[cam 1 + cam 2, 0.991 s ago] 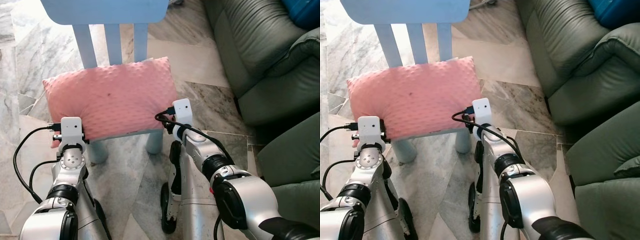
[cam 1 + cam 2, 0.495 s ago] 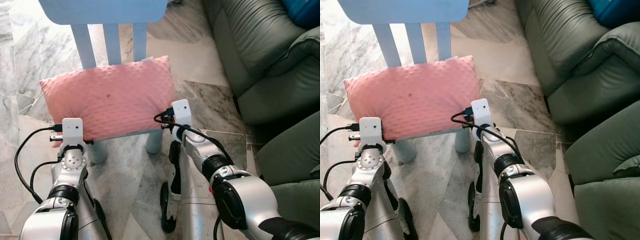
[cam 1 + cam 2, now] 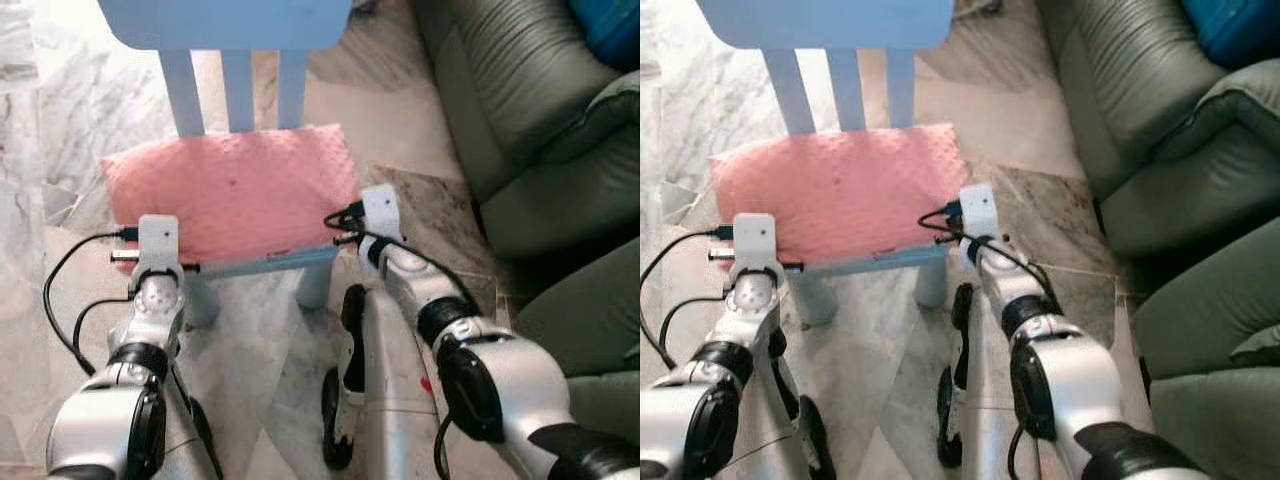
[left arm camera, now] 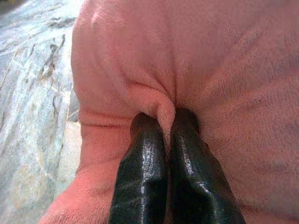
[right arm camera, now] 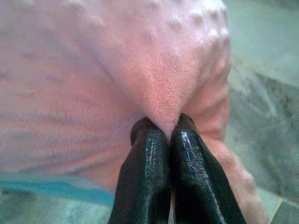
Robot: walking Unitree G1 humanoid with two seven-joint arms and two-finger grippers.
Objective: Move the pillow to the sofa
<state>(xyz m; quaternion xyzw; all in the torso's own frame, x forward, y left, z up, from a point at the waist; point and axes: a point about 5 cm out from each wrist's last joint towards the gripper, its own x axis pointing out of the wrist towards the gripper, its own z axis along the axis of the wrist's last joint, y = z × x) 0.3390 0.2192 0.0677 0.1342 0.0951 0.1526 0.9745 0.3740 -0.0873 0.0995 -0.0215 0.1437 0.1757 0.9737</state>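
Observation:
A pink dotted pillow (image 3: 235, 190) lies across the seat of a small light-blue chair (image 3: 270, 262). My left gripper (image 4: 167, 122) is shut on a pinched fold of the pillow's near left edge, below the white wrist block (image 3: 158, 241). At the pillow's near right corner my right gripper (image 5: 164, 131) is shut on another fold of pink fabric, under its wrist block (image 3: 380, 213). The grey-green sofa (image 3: 520, 110) stands to the right, its seat and arm close to my right arm.
The chair's back slats (image 3: 240, 90) rise behind the pillow. Marble floor (image 3: 60, 120) spreads to the left and beneath the chair. A blue case (image 3: 610, 25) sits on the sofa at the top right. A second sofa section (image 3: 585, 320) fills the near right.
The view has shifted slightly right and down. The pillow's front edge has been drawn back, and the chair seat's front rim now shows. Both grippers stay shut on the pillow.

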